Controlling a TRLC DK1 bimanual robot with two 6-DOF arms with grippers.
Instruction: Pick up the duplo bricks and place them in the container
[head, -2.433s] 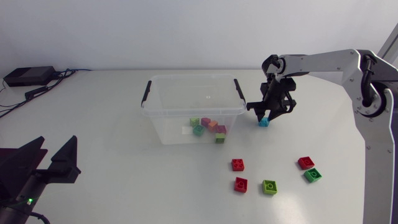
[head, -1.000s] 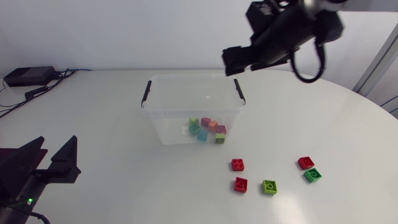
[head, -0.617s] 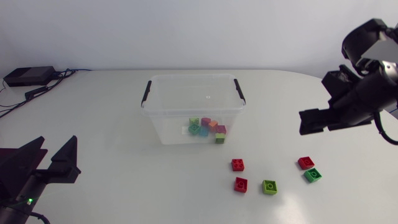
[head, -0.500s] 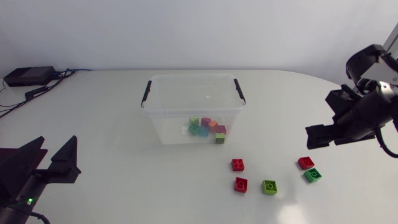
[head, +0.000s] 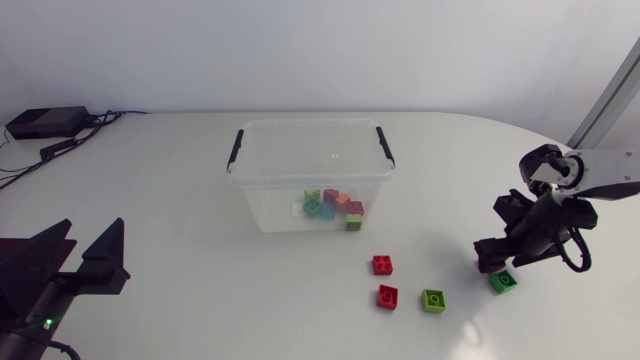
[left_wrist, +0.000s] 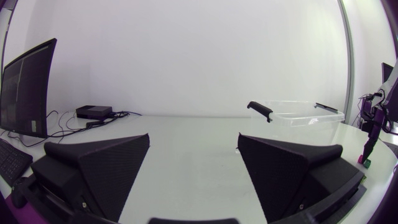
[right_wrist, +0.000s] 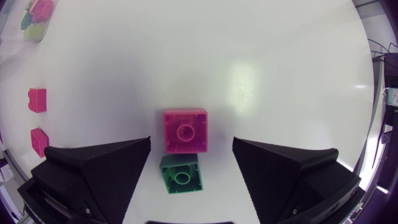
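Wrist view shows brick (right_wrist: 185, 130) under right tool (right_wrist: 192, 139).

Table (head: 180, 230): I am seeing a smooth white top, semi-gloss, throwing back a soft glare patch near the bricks in the right wrist view.

Container (head: 262, 205): I am reading it as clear glossy plastic. Its handles (head: 235, 150) are looking black and duller.

Red brick (right_wrist: 185, 130) and green brick (right_wrist: 181, 175): both are showing smooth moulded plastic with a slight sheen.

Right gripper (right_wrist: 192, 146) and left gripper (left_wrist: 193, 135): the fingers are presenting matt black with a fine grainy texture.

Right arm link (head: 610, 170): I am noting a pale satin finish; I cannot tell whether it is metal or painted.
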